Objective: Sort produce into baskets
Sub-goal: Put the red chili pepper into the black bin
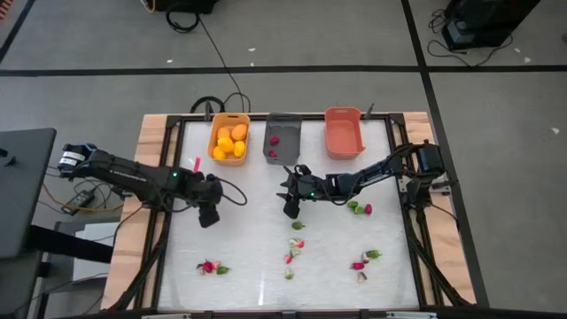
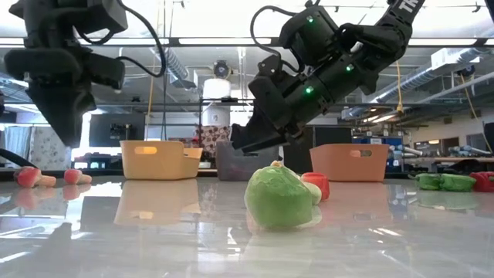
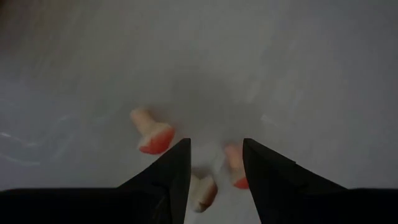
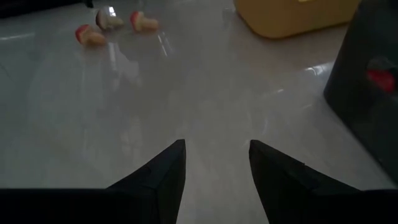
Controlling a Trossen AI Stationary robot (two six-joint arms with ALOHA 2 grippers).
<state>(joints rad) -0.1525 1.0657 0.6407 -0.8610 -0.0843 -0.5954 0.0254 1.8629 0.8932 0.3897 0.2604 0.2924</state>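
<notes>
1. Looking down at my white glossy worktop (image 1: pixel 257 266): three small rectangular plastic bins sit in a row along the far edge. The yellow-orange bin (image 1: pixel 228 139) is on the left, the dark grey bin (image 1: pixel 283 139) in the middle, the salmon-coral bin (image 1: pixel 344 132) on the right.
2. The yellow-orange bin has a pile of rounded yellow-orange toy fruits (image 1: pixel 230 142) in it. The grey one has a couple of little red pieces (image 1: pixel 274 141) inside. I can't see anything in the coral one.
3. The left tool (image 1: pixel 209 215) hangs above the left-middle of the worktop, fingers partly apart with nothing between them. Its wrist camera looks down on a few blurry pale pieces with red-pink ends (image 3: pixel 152 130) lying on the surface below.
4. The right tool (image 1: pixel 291 207) is near the centre, just in front of the grey bin, also partly spread and not holding anything. Its wrist view shows bare worktop between the fingers (image 4: pixel 168 174).
5. Loose produce is scattered across the near half: a red and green cluster (image 1: pixel 211 267) at near left, small bits (image 1: pixel 293 248) in the middle, another cluster (image 1: pixel 364 260) at near right, and green and red pieces (image 1: pixel 359 208) just right of the right tool.
6. From the table-height camera, a rounded green toy piece (image 2: pixel 279 197) sits right up close, with a red piece (image 2: pixel 316 185) touching behind it.
</notes>
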